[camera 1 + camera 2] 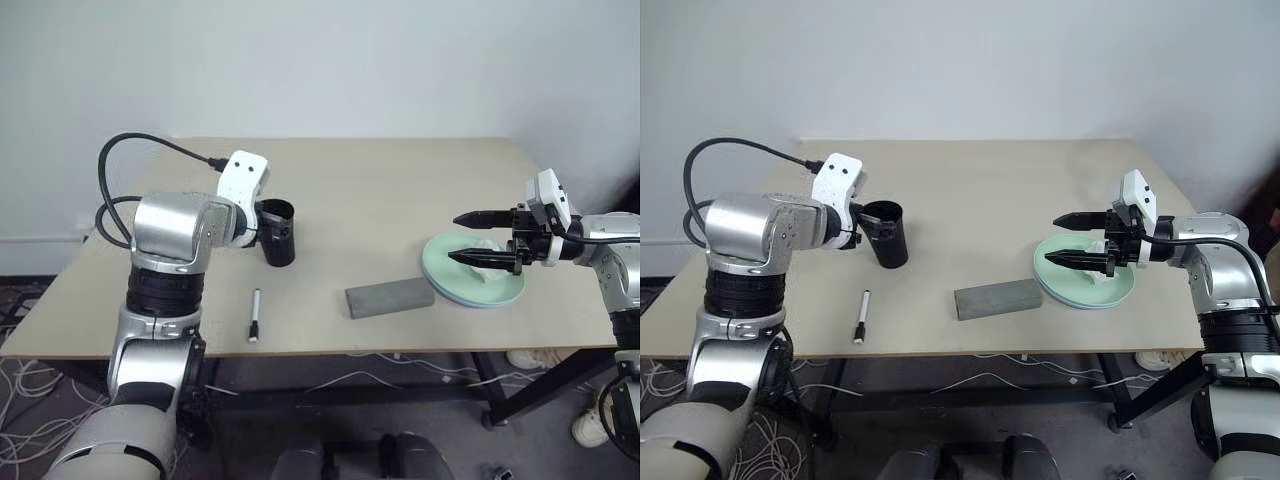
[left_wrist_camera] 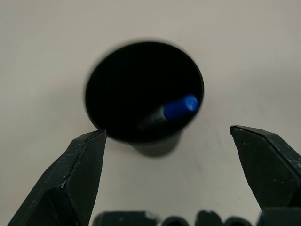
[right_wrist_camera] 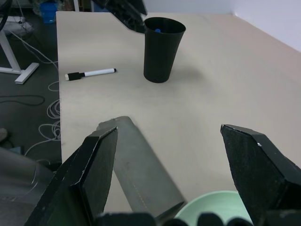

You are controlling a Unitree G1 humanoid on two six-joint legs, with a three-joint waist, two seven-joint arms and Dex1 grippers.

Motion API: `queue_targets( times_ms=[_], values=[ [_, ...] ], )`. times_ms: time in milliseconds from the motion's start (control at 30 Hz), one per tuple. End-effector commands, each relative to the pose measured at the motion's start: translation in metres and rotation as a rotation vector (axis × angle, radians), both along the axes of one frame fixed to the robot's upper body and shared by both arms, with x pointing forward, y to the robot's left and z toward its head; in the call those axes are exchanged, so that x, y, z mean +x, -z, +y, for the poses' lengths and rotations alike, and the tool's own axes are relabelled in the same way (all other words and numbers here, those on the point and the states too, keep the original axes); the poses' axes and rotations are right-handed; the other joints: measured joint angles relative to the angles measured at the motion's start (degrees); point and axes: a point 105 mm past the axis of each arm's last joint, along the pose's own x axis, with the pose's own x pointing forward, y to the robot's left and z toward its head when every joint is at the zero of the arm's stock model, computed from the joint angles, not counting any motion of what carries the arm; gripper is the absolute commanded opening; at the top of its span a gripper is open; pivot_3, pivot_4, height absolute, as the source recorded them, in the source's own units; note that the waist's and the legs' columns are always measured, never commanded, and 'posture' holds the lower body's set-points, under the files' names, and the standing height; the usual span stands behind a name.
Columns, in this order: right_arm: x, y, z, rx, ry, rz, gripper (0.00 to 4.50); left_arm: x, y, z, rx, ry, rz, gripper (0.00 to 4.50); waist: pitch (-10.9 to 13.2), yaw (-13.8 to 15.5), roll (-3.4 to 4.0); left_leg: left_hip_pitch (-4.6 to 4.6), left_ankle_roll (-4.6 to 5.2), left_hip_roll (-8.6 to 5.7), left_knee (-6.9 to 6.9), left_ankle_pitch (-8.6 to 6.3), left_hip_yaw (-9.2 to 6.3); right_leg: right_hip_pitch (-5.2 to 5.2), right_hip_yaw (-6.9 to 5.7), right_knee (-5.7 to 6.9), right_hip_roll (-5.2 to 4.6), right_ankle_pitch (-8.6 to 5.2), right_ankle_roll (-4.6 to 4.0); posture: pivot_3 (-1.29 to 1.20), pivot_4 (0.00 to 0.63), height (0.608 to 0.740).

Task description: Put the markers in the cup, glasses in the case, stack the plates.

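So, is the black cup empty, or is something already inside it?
Not empty. The cup stands upright with the blue-capped marker inside, leaning against its wall.

head: 2 eyes down on table (image 1: 400, 200) | wrists close; share cup (image 3: 162, 49)

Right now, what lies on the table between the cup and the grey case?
Only bare tabletop. In the left eye view the cup and the case stand apart; the black-capped marker lies off that line, nearer the front edge.
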Motion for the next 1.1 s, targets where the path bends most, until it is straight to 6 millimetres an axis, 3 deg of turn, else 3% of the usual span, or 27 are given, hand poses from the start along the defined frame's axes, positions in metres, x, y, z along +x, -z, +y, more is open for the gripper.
queue_targets(
  times_ms=[33, 367, 700, 1100],
  values=[
    [0.001, -0.016, 0.001, -0.001, -0.013, -0.061, 3.79, 0.002, 0.000, 0.009, 0.039, -0.065, 0.007, 4.46, 0.01, 0.00, -0.01, 0.00, -0.03, 0.00, -0.01, 0.02, 0.00, -0.01, 0.00, 0.00, 0.00, 0.00, 0.00, 0.00, 0.000, 0.740],
    [0.001, -0.014, 0.000, -0.011, -0.014, -0.058, 3.79, -0.001, 0.030, 0.030, 0.056, -0.190, 0.101, 4.46, 0.01, 0.02, -0.01, 0.02, -0.15, 0.01, -0.05, 0.09, -0.04, -0.02, 0.02, 0.03, -0.02, 0.00, -0.02, 0.00, 0.000, 0.740],
    [0.001, -0.013, 0.002, -0.010, -0.024, -0.058, 3.79, -0.017, 0.075, 0.016, 0.022, -0.184, 0.213, 4.46, 0.01, 0.03, -0.02, -0.01, -0.16, 0.00, -0.06, 0.10, -0.03, -0.05, 0.03, 0.02, -0.03, 0.01, -0.02, 0.00, 0.000, 0.740],
    [0.001, -0.010, 0.002, -0.018, -0.020, -0.060, 3.79, -0.026, 0.092, 0.011, 0.046, -0.187, 0.245, 4.46, 0.01, 0.04, -0.02, 0.02, -0.16, 0.00, -0.06, 0.09, -0.04, -0.04, 0.03, 0.03, -0.03, 0.01, -0.04, 0.00, 0.000, 0.740]
  ],
)
